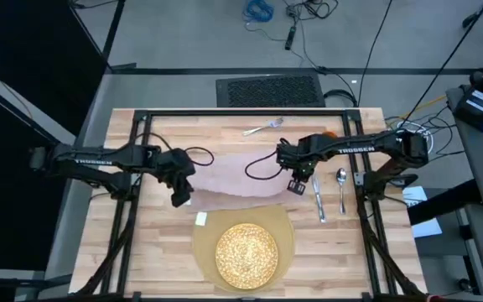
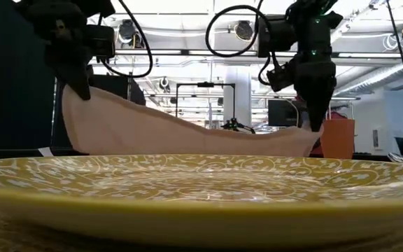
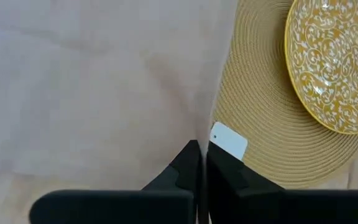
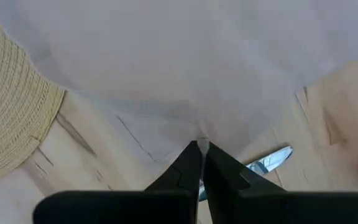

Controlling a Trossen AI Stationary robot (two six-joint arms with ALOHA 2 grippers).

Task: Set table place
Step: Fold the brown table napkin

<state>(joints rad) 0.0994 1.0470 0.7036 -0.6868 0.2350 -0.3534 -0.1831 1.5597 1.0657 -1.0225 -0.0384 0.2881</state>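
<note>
The beige napkin lies stretched across the middle of the table, between my two grippers. My left gripper is shut on its left end and my right gripper on its right end. In the low view the napkin's left end stands high and the cloth slopes down to the right end. Near the front edge the yellow plate sits on the round tan placemat. The knife and spoon lie to the right, and the fork at the far side. The orange cup stands behind my right arm. My left gripper pinches the napkin's edge at its near left corner between the two fingers, which point down from above. That end is lifted well above the table and the cloth hangs below. My right gripper pinches the napkin's right end between its two fingers from above, pointing down. This end sits low, close to the table; the cloth sags slack toward it from the raised left end.
A small white tag lies on the placemat's edge beside my left fingers. Black frame rails ring the table. The knife's blade lies just beyond my right fingers. Bare wood shows at the near left and near right corners.
</note>
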